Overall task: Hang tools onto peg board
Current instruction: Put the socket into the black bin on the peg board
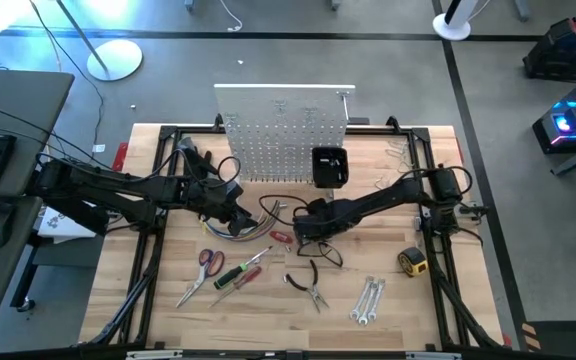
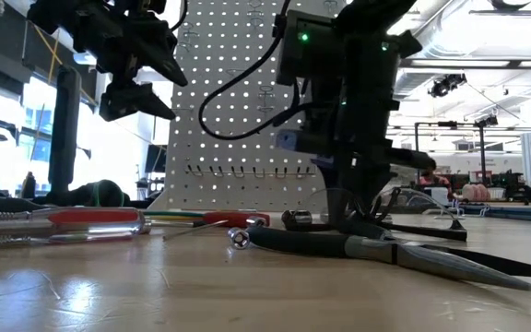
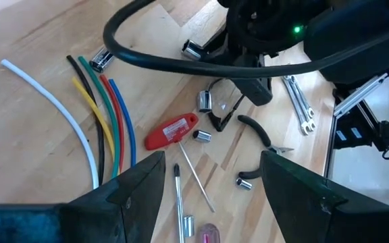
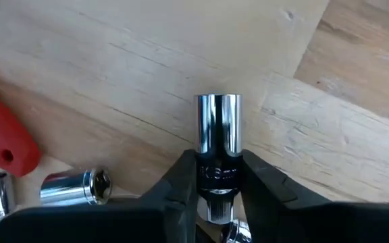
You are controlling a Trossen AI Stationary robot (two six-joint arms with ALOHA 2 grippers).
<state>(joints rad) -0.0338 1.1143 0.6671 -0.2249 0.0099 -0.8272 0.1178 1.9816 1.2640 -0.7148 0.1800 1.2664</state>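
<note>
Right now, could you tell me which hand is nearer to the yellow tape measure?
Right. The right hand sits mid-table, a short way from the yellow tape measure; the left hand hovers farther off beyond it.

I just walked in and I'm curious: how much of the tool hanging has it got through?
Nothing looks hung on the peg board yet. In hand: the right gripper is shut on a chrome socket. The left gripper hovers open. Left on the table: scissors, screwdrivers, pliers, wrenches and tape measure.
</note>
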